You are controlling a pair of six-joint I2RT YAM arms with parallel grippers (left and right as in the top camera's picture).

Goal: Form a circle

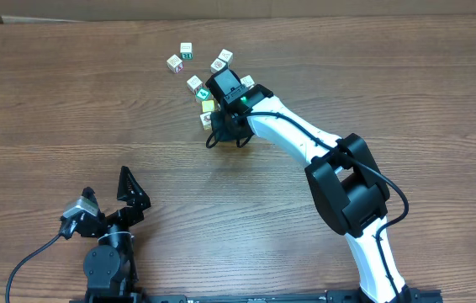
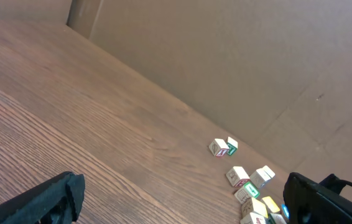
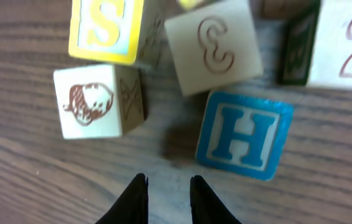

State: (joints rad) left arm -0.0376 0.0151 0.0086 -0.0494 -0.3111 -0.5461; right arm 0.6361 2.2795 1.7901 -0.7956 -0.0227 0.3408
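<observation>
Several small picture and letter cubes lie in a loose cluster (image 1: 194, 83) at the far middle of the table; no neat circle shows. My right gripper (image 1: 219, 133) hovers low over the cluster's near edge. In the right wrist view its tips (image 3: 168, 182) stand a little apart with only bare wood between them. Just beyond them lie a blue H cube (image 3: 243, 134) and a white cube with a brown picture (image 3: 92, 102). Farther on are a yellow S cube (image 3: 106, 28) and a cream cube (image 3: 213, 46). My left gripper (image 1: 106, 183) rests wide open near the front edge, far from the cubes (image 2: 237, 176).
Two cubes (image 1: 186, 50) lie slightly apart at the cluster's far left. A cardboard wall (image 2: 238, 56) rises behind the table. The right arm (image 1: 305, 139) stretches diagonally from the front right to the cubes.
</observation>
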